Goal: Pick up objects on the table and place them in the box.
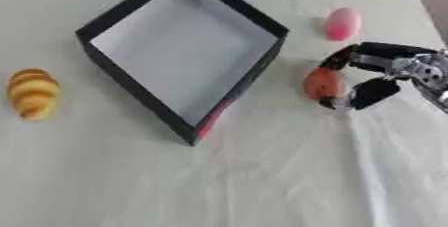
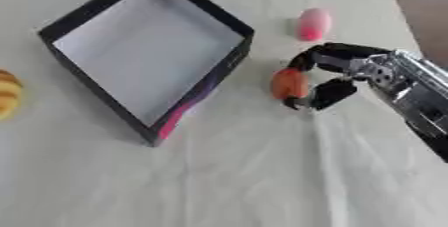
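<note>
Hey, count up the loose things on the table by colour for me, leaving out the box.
Orange-red: 1, the one in the right hand's fingers.
Pink: 1, beyond the hand.
Yellow-and-brown striped: 1, left of the box.
Total: 3.

The right hand (image 2: 337,78) has glossy black fingers (image 2: 331,93) and a black thumb, rounded and segmented. Behind them, the wrist and forearm (image 2: 411,93) are silver metal, with dark recesses and small fittings.

Soft even daylight, faint shadows, overall blur.
</note>
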{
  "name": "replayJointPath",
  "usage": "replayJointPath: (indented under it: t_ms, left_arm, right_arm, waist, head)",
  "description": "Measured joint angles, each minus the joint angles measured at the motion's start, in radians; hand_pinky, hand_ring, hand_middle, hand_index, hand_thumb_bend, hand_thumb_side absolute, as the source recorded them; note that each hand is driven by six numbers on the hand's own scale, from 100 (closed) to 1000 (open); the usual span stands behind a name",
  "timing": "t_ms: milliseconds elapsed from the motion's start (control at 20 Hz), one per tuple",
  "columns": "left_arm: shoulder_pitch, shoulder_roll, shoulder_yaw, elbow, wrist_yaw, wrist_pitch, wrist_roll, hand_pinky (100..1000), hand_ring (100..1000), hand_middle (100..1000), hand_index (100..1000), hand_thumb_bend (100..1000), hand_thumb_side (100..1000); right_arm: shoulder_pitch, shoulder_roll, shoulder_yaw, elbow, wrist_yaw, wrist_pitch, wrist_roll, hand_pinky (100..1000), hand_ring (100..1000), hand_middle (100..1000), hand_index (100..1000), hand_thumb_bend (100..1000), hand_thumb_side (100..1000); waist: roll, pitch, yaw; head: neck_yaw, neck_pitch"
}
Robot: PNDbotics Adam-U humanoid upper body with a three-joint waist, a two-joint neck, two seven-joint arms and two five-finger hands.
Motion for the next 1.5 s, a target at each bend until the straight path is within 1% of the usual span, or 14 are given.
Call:
replayJointPath:
  t_ms: [100,250,300,400,450,500,750,1000,1250,1350,1500]
  left_arm:
    - [0.0,0.0,0.0,0.0,0.0,0.001,-0.001,930,929,929,840,184,813]
    - [-0.001,0.0,0.0,0.0,0.0,0.002,-0.002,931,929,929,840,184,813]
    - [-0.002,0.0,0.0,0.0,0.0,0.002,-0.002,931,929,929,840,184,812]
    - [-0.002,0.0,0.0,0.0,0.0,0.002,-0.003,931,930,929,840,184,811]
    - [-0.002,0.0,0.0,0.0,0.0,0.002,-0.003,931,930,929,840,182,814]
    - [-0.003,0.0,0.0,0.0,0.0,0.001,-0.004,931,930,929,840,183,811]
    - [-0.003,0.0,0.0,0.0,0.0,0.001,-0.004,931,930,929,840,184,810]
    - [-0.003,0.0,0.0,0.0,0.0,0.001,-0.004,932,930,930,841,184,808]
    - [-0.003,0.0,0.0,0.0,0.0,0.0,-0.003,932,930,930,841,184,804]
    - [-0.003,0.0,0.001,0.0,0.0,-0.001,-0.002,932,930,931,841,184,802]
    - [-0.003,0.0,0.003,0.0,0.001,-0.005,0.001,931,930,931,841,186,791]
  right_arm:
    - [-0.006,0.001,0.002,0.004,0.0,0.0,-0.002,862,832,689,810,363,433]
    - [-0.007,0.001,0.005,0.005,-0.003,0.008,-0.019,849,799,607,748,324,326]
    - [-0.007,0.003,0.005,0.005,-0.006,0.013,-0.029,847,792,592,734,313,308]
    - [-0.007,0.008,0.006,0.005,-0.013,0.026,-0.05,843,772,558,702,272,298]
    - [-0.006,0.008,0.006,0.004,-0.016,0.032,-0.06,842,767,551,695,255,310]
    - [-0.004,0.008,0.006,0.003,-0.02,0.037,-0.07,842,764,548,692,235,293]
    - [0.021,0.008,0.002,-0.033,-0.045,0.056,-0.105,838,749,529,677,183,278]
    - [0.05,0.0,-0.036,-0.102,-0.071,0.079,-0.147,834,738,517,669,159,262]
    - [0.058,-0.012,-0.092,-0.179,-0.1,0.1,-0.196,832,727,505,668,118,221]
    - [0.041,-0.014,-0.113,-0.215,-0.105,0.104,-0.214,832,723,503,668,121,209]
    - [-0.027,-0.018,-0.131,-0.263,-0.121,0.112,-0.232,834,723,503,669,141,198]
  waist:
    - [0.0,0.0,0.001]
    - [0.0,0.0,0.003]
    - [0.0,0.0,0.003]
    - [0.0,0.0,0.003]
    - [0.0,0.0,0.004]
    - [0.0,0.0,0.004]
    - [0.0,0.0,0.003]
    - [0.0,0.0,-0.003]
    - [0.0,0.0,-0.009]
    - [0.0,0.0,-0.01]
    - [0.0,0.0,-0.017]
  head:
    - [0.0,0.0]
    - [-0.001,0.0]
    - [-0.001,0.0]
    - [-0.001,0.0]
    - [-0.001,0.0]
    - [-0.001,0.0]
    - [0.001,0.0]
    - [0.003,-0.001]
    - [0.008,-0.002]
    - [0.009,-0.002]
    - [0.008,-0.002]
